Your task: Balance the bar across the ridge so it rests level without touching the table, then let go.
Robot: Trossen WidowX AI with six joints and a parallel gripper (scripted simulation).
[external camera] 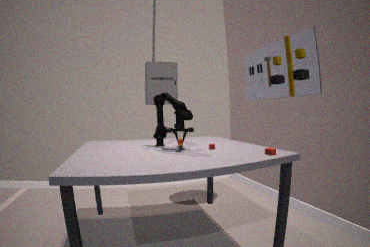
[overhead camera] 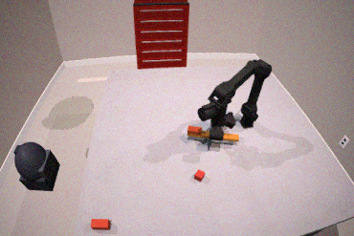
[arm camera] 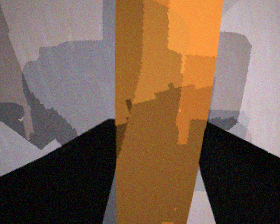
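Observation:
The orange bar (overhead camera: 231, 138) (external camera: 180, 144) (arm camera: 156, 175) lies lengthwise across the fingers, with a red-orange block (overhead camera: 194, 129) on top of its left end in the top view. My gripper (overhead camera: 216, 134) (arm camera: 157, 131) points down and is shut on the bar between its middle and its right part. A small grey piece, seemingly the ridge (external camera: 179, 149), shows low under the bar; the fingers and bar hide most of it. The bar looks close to level and just above the table (overhead camera: 143, 185). I cannot tell whether it touches the ridge.
A small red cube (overhead camera: 199, 175) (external camera: 212, 146) lies in front of the bar in the top view. A longer red block (overhead camera: 100, 224) (external camera: 270, 151) lies near the table's front left. A dark round-topped object (overhead camera: 35, 166) stands at the far left, apart from the arm.

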